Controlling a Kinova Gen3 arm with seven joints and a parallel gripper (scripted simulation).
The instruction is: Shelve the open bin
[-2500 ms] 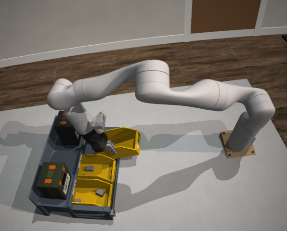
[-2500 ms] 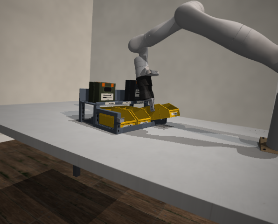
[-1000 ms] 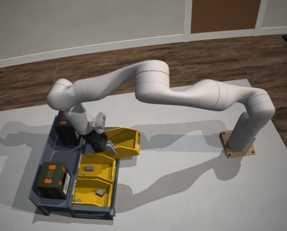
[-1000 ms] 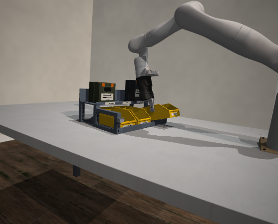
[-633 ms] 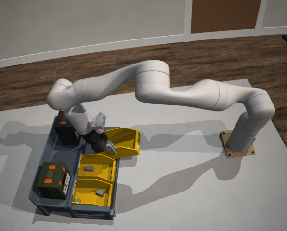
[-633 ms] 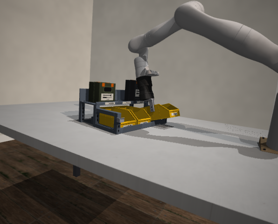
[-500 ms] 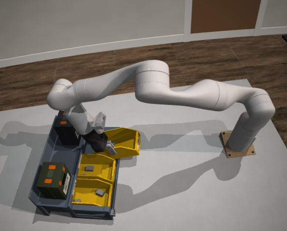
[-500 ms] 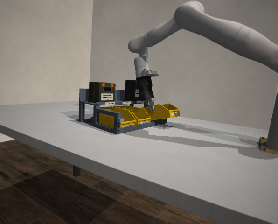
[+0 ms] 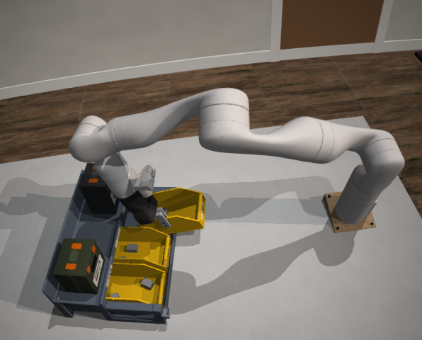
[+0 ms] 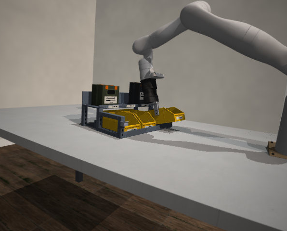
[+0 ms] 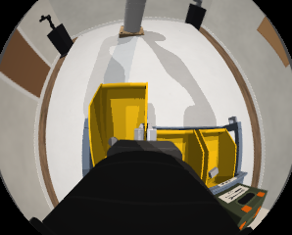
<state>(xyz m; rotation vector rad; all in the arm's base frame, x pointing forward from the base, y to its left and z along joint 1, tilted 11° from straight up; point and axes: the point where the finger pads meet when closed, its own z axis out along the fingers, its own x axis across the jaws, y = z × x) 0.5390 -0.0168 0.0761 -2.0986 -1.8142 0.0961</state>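
My two-finger gripper [image 9: 163, 220] [image 10: 156, 111] [image 11: 145, 128] is pinched closed on a side wall of the yellow open bin [image 9: 182, 205] [image 10: 166, 116] [image 11: 119, 115]. From the wrist I see that thin wall running between my fingers; from outside, the near finger covers the pinch.

The bin is partly in the shelf [image 9: 132, 310] [image 10: 122, 133] [image 11: 239, 147], at the end of the row, its rear inside and its front sticking out past the front lip [image 9: 171, 252] [image 10: 145, 130]. The exterior view shows what the top view makes hard to judge: the bin is tilted, its labelled front raised clear of the table [image 9: 277, 285] [image 10: 163, 154] [image 11: 168, 41]. That front faces out, toward my arm's wooden base plate [image 9: 369, 222] [image 10: 271, 147] [image 11: 124, 33].

Only my wrist view shows a grey part [image 11: 113, 141] in the held bin, close to my gripper; from the top, my gripper hides that area.

The top view looks into two seated yellow bins, the nearer neighbour [image 9: 151, 252] [image 10: 148, 120] [image 11: 184, 142] and the end one [image 9: 130, 278] [image 10: 133, 121] [image 11: 221, 159], both with grey pieces inside. On the board above stand a green case [image 9: 78, 265] [image 10: 105, 95] [image 11: 241, 202] and a black case [image 9: 99, 195] [image 10: 135, 93]; my wrist view shows only the green one.
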